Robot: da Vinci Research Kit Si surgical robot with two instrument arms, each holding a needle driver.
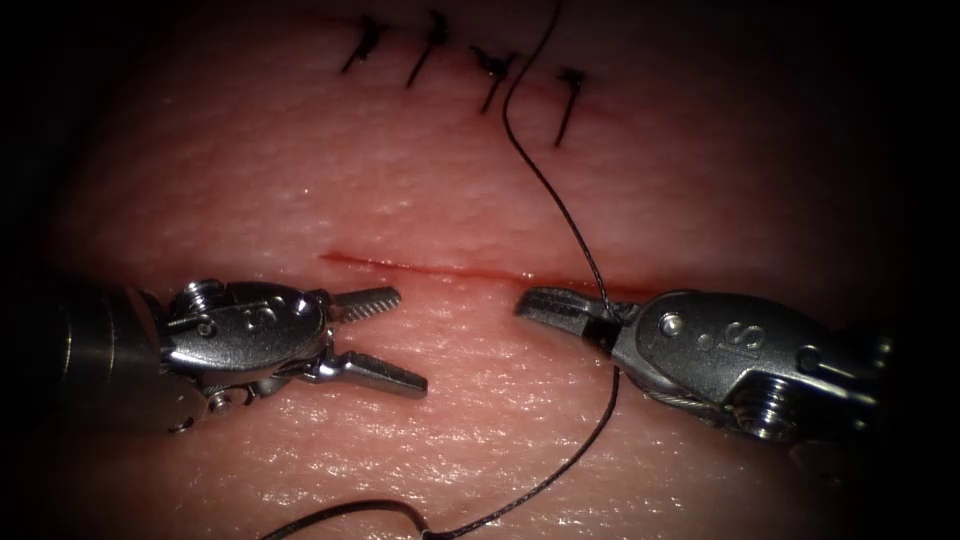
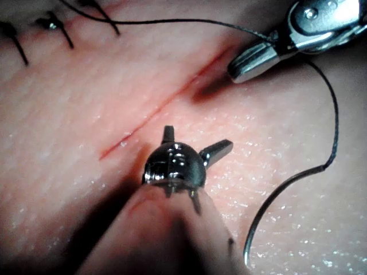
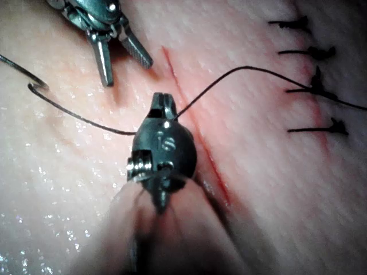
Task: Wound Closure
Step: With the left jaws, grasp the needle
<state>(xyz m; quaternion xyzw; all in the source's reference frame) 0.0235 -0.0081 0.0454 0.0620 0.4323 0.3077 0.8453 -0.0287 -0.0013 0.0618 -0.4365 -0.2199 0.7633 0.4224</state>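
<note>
- Left end effector (image 1: pixel 400 340), lower left of the endoscope frame, has its jaws spread wide and holds nothing.
- Right end effector (image 1: pixel 560 308), lower right, is clamped on the thread (image 1: pixel 555 200).
- Needle (image 2: pixel 269 212) lies free on the tissue (image 1: pixel 300 200), below the cut (image 1: pixel 450 268).
- Four stitches (image 1: pixel 460 60) sit along the upper frame.

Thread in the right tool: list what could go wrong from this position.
1. The right tool is shut on the thread with serrated jaws; a hard grip or tug might fray it.
2. The thread runs up across the finished stitches at a second cut; tension could snag them.
3. The slack curls on the tissue below the open cut, close to the left tool, open and holding nothing; it could tangle there.
</note>
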